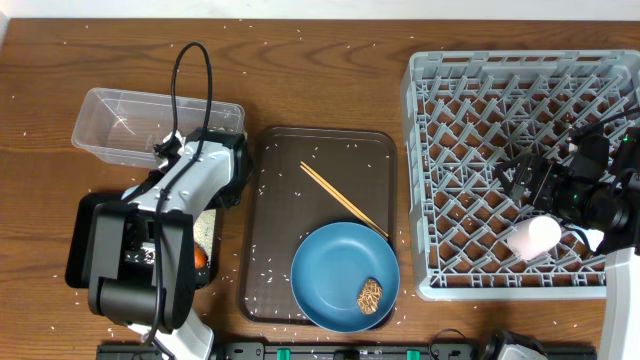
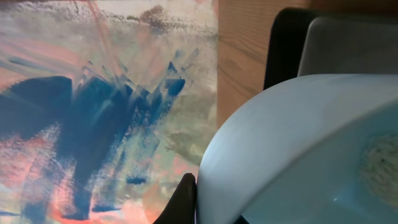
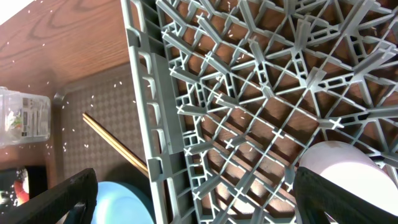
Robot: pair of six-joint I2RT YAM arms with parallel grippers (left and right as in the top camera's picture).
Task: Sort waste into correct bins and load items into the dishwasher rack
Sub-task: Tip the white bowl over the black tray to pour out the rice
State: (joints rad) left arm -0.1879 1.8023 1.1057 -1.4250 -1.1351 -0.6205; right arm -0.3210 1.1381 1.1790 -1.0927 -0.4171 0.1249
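1. Found: pale pink cup point(image 1: 533, 237), in the near part of the dishwasher rack point(image 1: 417, 170), right of centre.
2. Seems tipped over, long axis roughly left-right; mouth end unclear.
3. Probably light, rigid, slick, chippable; best pinched across the rim.
4. Spread wide beside it, holding nothing: right gripper point(image 3: 195, 177).
5. Over the black bin point(image 1: 80, 250), grip unreadable: left gripper point(image 1: 222, 170).

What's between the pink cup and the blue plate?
The rack: its lattice and its wall by the plate, seen in the overhead view.
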